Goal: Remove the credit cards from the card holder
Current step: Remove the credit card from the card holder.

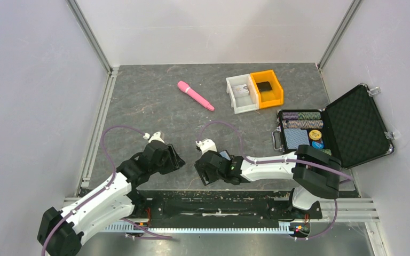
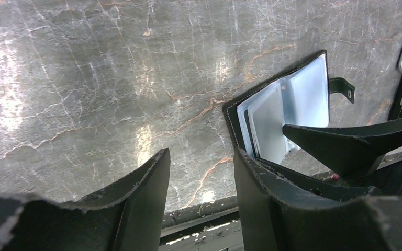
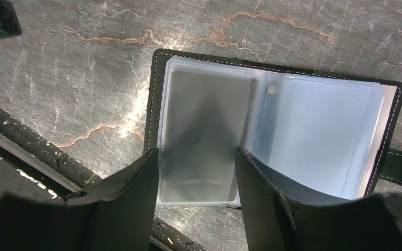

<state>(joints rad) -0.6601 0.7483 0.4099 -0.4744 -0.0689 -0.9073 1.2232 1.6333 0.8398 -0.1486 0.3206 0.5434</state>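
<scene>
Starting nearest you, your left claw (image 2: pixel 200 157) hangs low over the bench (image 2: pixel 84 94), jaws spread wide with nothing between them. Just beside it, your right claw (image 3: pixel 197 154) is also spread and grips nothing. Its two fingers stand over the near edge of the card holder (image 3: pixel 319 130), straddling the left panel; whether the tips touch the plastic I cannot tell.

The holder lies open and flat on the bench in front of the arm bases, clear sleeves up, its tab (image 3: pixel 398 168) sticking out from the right edge. The left sleeve looks grey and the right pale blue, but you cannot see clearly whether cards sit inside. No card lies loose in any view, so I judge the task barely begun: holder open, every card yet to come out.

Farther back lie a pink stick (image 1: pixel 195 96), a white bin (image 1: pixel 243 106) touching an orange bin (image 1: pixel 271 101), and to the right an open briefcase (image 1: pixel 355 125).
</scene>
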